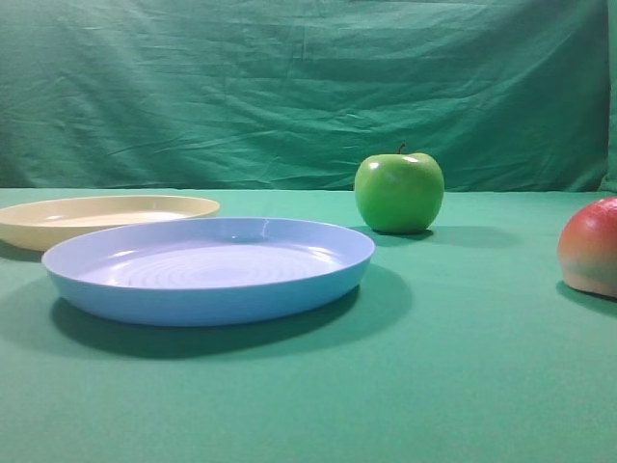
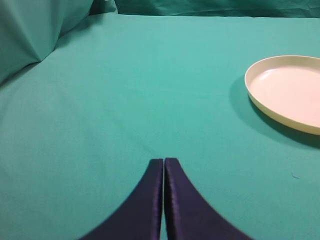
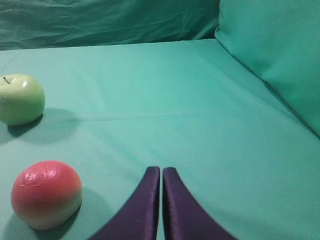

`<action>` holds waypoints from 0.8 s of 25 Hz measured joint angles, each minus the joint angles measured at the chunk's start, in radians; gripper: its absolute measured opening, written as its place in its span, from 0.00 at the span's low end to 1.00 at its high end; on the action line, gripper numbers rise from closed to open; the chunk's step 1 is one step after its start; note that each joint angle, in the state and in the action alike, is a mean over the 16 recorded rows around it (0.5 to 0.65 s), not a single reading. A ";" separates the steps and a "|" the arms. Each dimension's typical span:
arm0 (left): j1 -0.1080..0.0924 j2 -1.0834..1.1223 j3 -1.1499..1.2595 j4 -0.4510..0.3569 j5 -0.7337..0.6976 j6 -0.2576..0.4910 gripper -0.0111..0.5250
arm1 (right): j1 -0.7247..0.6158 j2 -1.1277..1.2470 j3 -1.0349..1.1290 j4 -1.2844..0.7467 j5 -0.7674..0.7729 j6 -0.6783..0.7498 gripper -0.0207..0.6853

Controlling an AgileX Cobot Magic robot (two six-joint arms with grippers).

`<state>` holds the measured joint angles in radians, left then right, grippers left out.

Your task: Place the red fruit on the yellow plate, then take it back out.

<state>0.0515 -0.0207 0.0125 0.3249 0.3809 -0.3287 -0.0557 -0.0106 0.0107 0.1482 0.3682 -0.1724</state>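
Observation:
The red fruit [image 1: 592, 246] rests on the green cloth at the far right, cut by the frame edge; in the right wrist view the red fruit [image 3: 46, 194] lies to the left of my right gripper [image 3: 161, 170], apart from it. That gripper is shut with nothing in it. The yellow plate [image 1: 101, 218] sits at the far left with nothing on it; the yellow plate [image 2: 290, 92] lies ahead and right of my left gripper [image 2: 163, 161], which is shut on nothing. Neither gripper shows in the exterior view.
A larger light blue plate [image 1: 207, 268] stands in front of the yellow one. A glossy green apple [image 1: 399, 192] sits behind, between plate and red fruit; the green apple [image 3: 20, 99] is beyond the fruit. Green cloth [image 1: 289, 96] hangs at the back and sides.

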 joint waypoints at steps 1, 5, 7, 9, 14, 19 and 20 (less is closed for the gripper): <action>0.000 0.000 0.000 0.000 0.000 0.000 0.02 | 0.000 0.000 0.006 0.000 -0.001 -0.002 0.03; 0.000 0.000 0.000 0.000 0.000 0.000 0.02 | -0.001 0.000 0.015 -0.001 0.001 -0.008 0.03; 0.000 0.000 0.000 0.000 0.000 0.000 0.02 | -0.001 0.000 0.016 -0.001 0.005 -0.011 0.03; 0.000 0.000 0.000 0.000 0.000 0.000 0.02 | -0.001 0.000 0.016 -0.002 0.006 -0.015 0.03; 0.000 0.000 0.000 0.000 0.000 0.000 0.02 | -0.001 0.000 0.016 -0.003 0.007 -0.017 0.03; 0.000 0.000 0.000 0.000 0.000 0.000 0.02 | -0.001 0.000 0.016 -0.003 0.008 -0.017 0.03; 0.000 0.000 0.000 0.000 0.000 0.000 0.02 | -0.001 0.000 0.016 -0.003 0.008 -0.017 0.03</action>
<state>0.0515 -0.0207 0.0125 0.3249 0.3809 -0.3287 -0.0569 -0.0106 0.0263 0.1450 0.3759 -0.1896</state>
